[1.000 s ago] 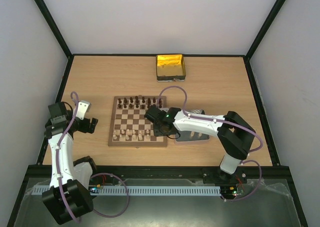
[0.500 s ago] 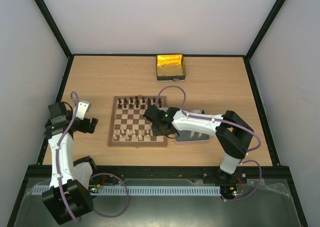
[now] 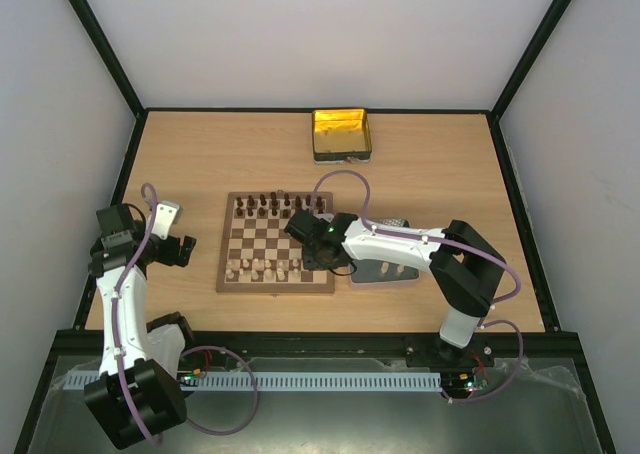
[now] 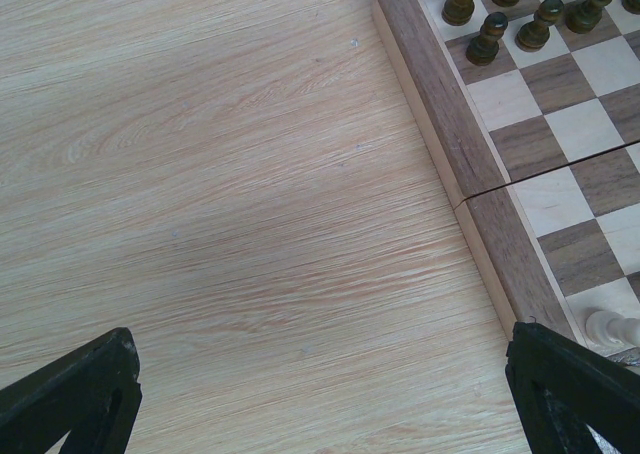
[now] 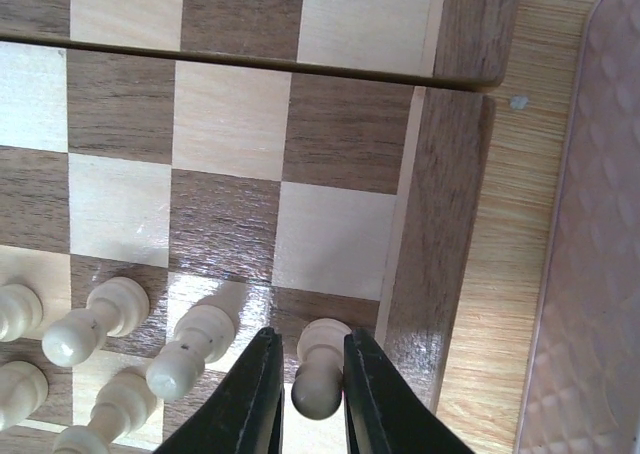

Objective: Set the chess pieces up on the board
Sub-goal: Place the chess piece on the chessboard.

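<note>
pale wooden tabletop [image 3: 200, 154], black-framed, with three things lying directly on it. near the middle, a touch left, sits the square wooden chessboard [image 3: 270, 242] with dark-brown and cream checks, flat on the wood. just beside its right border lies the flat grey metal tray [image 3: 372, 278] — a thin strip of bare wood shows between them. well apart, toward the far edge, sits the shiny yellow-gold rectangular tin [image 3: 342, 157] — open side up.

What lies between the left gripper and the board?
Only bare wooden table. The left wrist view shows plain wood from the left gripper to the board border, and the top view agrees.
</note>
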Controlling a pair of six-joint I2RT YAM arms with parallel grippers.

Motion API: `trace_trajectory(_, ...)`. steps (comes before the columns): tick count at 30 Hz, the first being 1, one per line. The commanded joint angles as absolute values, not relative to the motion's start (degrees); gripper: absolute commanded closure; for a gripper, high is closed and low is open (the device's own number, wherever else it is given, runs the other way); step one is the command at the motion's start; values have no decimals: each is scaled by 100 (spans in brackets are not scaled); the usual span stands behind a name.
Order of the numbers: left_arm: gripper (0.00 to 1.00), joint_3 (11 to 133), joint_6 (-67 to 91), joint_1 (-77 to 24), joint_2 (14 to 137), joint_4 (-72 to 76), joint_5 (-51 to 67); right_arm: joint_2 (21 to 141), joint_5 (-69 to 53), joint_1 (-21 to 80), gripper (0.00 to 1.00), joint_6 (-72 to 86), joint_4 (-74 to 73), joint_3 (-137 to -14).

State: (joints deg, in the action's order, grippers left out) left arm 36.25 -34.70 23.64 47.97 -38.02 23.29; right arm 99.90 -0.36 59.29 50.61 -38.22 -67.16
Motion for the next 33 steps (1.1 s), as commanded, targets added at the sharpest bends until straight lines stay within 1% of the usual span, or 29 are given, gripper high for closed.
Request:
trace_trajectory(1, 1, 3556, -3480, 2342, 4777, -3787, 2359, 10105, -35, 5972, 83, 5105, -3846, -6897)
trace_trajectory(15, 1, 3552, -3476, 2341, 4763, -3785, 2355, 10061, 7, 5975, 82, 5133, -3841, -6782)
trace_trajectory(23, 1, 3559, -3476, 2341, 4754, -3785, 2353, 9979, 115, 5976, 79, 5146, -3899, -6773)
trace_trajectory(26, 1, 3553, -3480, 2342, 4751, -3780, 2348, 9898, 273, 5964, 75, 5172, -4030, -6859)
trace_trajectory(33, 1, 3549, -3472, 2339, 4743, -3780, 2343, 9352, 927, 5719, 75, 5138, -4612, -7171)
